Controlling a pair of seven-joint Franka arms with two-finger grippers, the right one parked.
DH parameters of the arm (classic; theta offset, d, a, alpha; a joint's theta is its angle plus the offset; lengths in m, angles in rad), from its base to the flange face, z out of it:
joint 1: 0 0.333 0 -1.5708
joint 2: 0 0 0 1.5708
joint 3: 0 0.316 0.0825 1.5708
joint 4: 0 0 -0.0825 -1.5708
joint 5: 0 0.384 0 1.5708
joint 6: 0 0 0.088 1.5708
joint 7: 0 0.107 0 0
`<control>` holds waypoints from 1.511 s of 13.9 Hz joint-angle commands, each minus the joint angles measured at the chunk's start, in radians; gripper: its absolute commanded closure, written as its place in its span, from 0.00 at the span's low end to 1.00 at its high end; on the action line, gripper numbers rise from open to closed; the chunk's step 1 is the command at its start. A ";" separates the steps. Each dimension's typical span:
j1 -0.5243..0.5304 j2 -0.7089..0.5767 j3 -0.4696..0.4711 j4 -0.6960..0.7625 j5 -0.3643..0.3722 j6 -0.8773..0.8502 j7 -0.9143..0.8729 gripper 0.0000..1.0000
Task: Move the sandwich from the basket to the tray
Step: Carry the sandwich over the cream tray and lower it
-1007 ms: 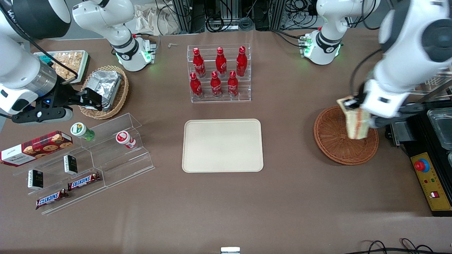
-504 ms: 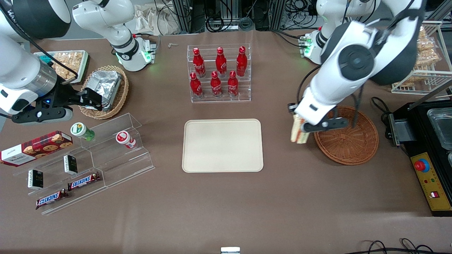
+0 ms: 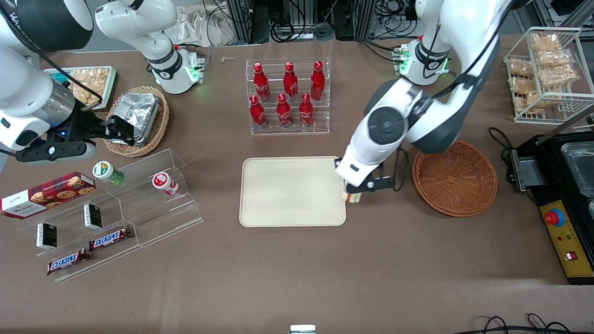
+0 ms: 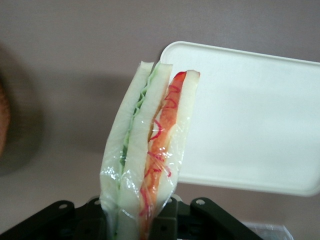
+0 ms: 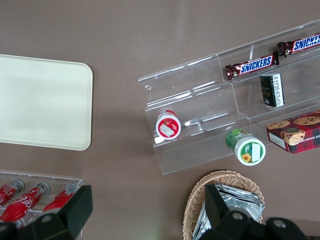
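Hanging clamped in the pincer (image 3: pixel 353 195), the sandwich (image 4: pixel 147 155) is held at the tray (image 3: pixel 292 191) rim's 3 o'clock edge. Its long axis is carried upright; bare tray surface lies toward 9 o'clock.

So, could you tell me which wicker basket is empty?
The reddish-brown basket beside the tool gripping the sandwich; the tan basket holds a foil container.

Hand (image 3: pixel 353 195) at bare tray (image 3: pixel 292 191) edge, bottles (image 3: pixel 285 95) farther off
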 commanded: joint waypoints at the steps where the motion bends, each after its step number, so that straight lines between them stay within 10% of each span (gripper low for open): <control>1: -0.051 0.108 -0.001 0.036 0.092 0.053 -0.098 1.00; 12: -0.093 0.296 0.005 0.038 0.255 0.216 -0.201 1.00; 13: -0.093 0.301 0.005 0.038 0.255 0.216 -0.199 0.77; 15: -0.096 0.301 0.005 0.039 0.264 0.222 -0.201 0.00; 21: -0.096 0.301 0.005 0.042 0.261 0.222 -0.210 0.00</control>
